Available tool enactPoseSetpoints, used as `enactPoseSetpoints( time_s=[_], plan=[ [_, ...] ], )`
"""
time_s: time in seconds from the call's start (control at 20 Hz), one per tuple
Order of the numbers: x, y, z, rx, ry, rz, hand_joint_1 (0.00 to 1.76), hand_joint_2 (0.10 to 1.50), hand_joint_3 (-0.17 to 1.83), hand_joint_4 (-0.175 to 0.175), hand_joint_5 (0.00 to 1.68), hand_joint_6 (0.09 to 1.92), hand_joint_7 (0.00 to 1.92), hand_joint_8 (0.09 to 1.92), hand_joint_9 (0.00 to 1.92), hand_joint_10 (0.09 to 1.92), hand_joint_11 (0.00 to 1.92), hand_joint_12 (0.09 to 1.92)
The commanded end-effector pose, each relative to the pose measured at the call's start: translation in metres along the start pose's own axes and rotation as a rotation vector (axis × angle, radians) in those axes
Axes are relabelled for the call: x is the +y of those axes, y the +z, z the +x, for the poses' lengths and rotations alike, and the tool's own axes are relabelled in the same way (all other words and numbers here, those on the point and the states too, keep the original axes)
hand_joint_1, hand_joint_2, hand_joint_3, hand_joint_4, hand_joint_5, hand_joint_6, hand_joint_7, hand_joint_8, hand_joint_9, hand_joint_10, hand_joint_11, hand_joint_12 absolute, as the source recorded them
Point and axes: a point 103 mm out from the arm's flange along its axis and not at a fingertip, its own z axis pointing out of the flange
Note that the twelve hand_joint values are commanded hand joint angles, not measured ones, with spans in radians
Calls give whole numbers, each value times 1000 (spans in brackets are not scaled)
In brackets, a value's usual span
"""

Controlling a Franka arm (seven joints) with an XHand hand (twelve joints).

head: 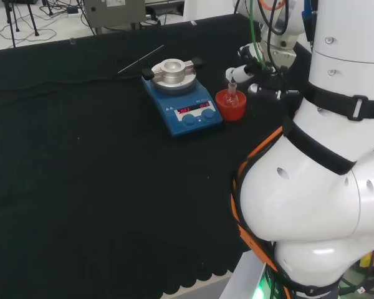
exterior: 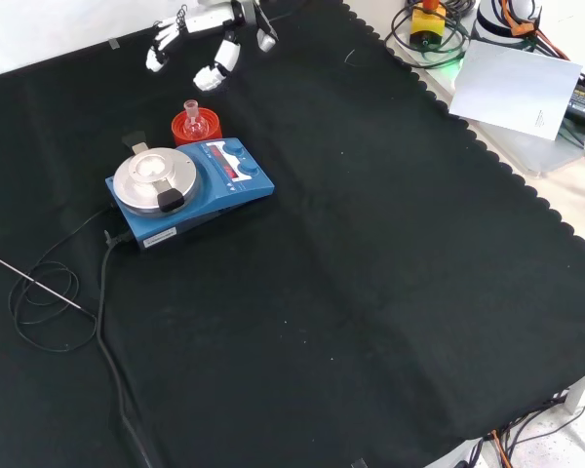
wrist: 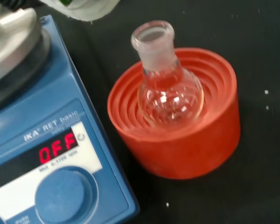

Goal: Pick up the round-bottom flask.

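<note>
A small clear round-bottom flask (wrist: 169,88) sits upright in a red ribbed ring stand (wrist: 177,140), its neck pointing up. In the head view the flask (head: 232,91) and stand (head: 230,104) are just right of the blue stirrer. In the front view the flask (exterior: 190,112) and stand (exterior: 196,128) lie behind it. The black and white hand (exterior: 210,44) hovers beyond the flask in the front view, apart from it, fingers spread and relaxed, holding nothing. In the head view the hand (head: 246,65) is just right of and above the flask.
A blue magnetic stirrer (exterior: 190,185) with a round metal top plate (head: 172,73) stands beside the stand, its cable (exterior: 107,292) trailing over the black cloth. A thin rod (head: 140,59) lies behind it. The arm's white links (head: 324,174) stand at the head view's right.
</note>
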Motion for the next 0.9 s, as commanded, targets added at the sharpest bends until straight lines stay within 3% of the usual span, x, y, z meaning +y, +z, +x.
enactPoseSetpoints(
  time_s=[0.05, 0.5, 0.9],
  plan=[
    [3, 19, -12, 83, 29, -7, 815, 710, 636, -66, 529, 87, 210, 682, 364, 757, 0, 1292],
    [3, 38, -15, 150, 17, -1, 812, 692, 640, -66, 553, 87, 235, 691, 386, 758, 0, 1302],
    [1, 48, -14, 148, -1, -9, 826, 674, 638, -66, 563, 87, 244, 692, 401, 755, 0, 1313]
  ],
)
